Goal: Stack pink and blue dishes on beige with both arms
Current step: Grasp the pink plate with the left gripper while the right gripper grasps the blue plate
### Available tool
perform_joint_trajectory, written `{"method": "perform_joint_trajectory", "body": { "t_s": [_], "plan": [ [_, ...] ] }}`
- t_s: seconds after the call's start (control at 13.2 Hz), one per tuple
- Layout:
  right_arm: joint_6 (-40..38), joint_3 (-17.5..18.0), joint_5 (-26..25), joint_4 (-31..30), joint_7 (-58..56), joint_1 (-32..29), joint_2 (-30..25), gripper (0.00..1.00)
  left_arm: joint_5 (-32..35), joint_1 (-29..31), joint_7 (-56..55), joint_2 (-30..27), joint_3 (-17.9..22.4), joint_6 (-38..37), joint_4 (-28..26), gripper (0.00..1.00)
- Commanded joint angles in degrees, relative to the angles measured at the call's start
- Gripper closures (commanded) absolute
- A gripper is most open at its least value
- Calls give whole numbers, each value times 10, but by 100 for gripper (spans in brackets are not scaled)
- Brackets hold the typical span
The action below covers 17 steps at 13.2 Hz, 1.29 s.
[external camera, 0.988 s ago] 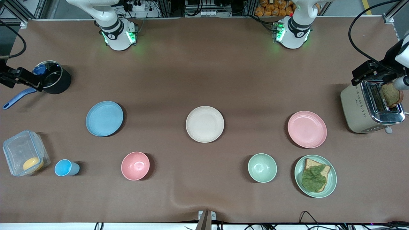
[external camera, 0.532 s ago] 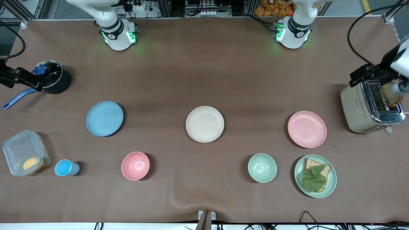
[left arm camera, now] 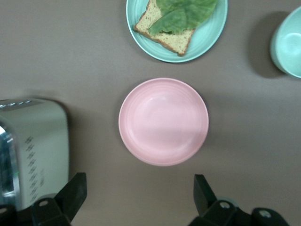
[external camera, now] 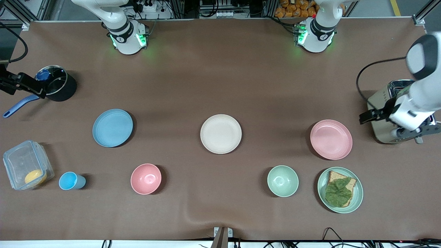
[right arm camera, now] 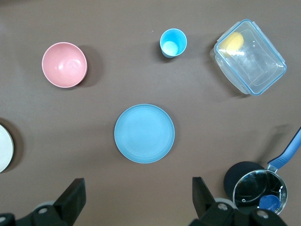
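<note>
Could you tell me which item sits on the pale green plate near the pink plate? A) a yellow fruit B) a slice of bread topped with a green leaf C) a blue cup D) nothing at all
B: the green plate carries a slice of bread with a green leaf on it, seen in the front and left wrist views, nearer the front camera than the pink plate.

I count four flat round matte plates: one light blue point(external camera: 112, 127), one cream-beige point(external camera: 221, 133), one pale pink point(external camera: 331, 139), one pale green point(external camera: 358, 193) carrying a single slice of bread point(external camera: 334, 177) topped with a leaf point(external camera: 338, 193). Two deep bowls: pink point(external camera: 145, 178), green point(external camera: 283, 181). One small blue cup point(external camera: 70, 181), one black saucepan point(external camera: 58, 86), one clear lidded box point(external camera: 26, 165), one cream toaster point(external camera: 380, 117).
</note>
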Motion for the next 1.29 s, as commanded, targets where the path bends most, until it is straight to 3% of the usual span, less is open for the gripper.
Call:
{"method": "perform_joint_trajectory", "body": {
  "t_s": [0.0, 0.46, 0.68, 0.91, 1.22],
  "plan": [
    [-6, 0, 6, 2, 2, 1, -1, 0, -2, 12, 10, 9, -3, 67, -53, 0],
    [-6, 0, 6, -2, -6, 2, 6, 0, -2, 35, 17, 117, -3, 146, -58, 0],
    [-6, -3, 5, -1, -57, -8, 54, 0, -3, 51, 20, 153, -4, 157, -58, 0],
    [11, -3, 17, -16, -104, -48, 139, 0, -3, 59, 20, 170, -4, 165, -60, 0],
    [150, -3, 35, -143, -127, -58, 153, 0, -3, 82, 20, 190, -6, 174, -60, 0]
  ]
}}
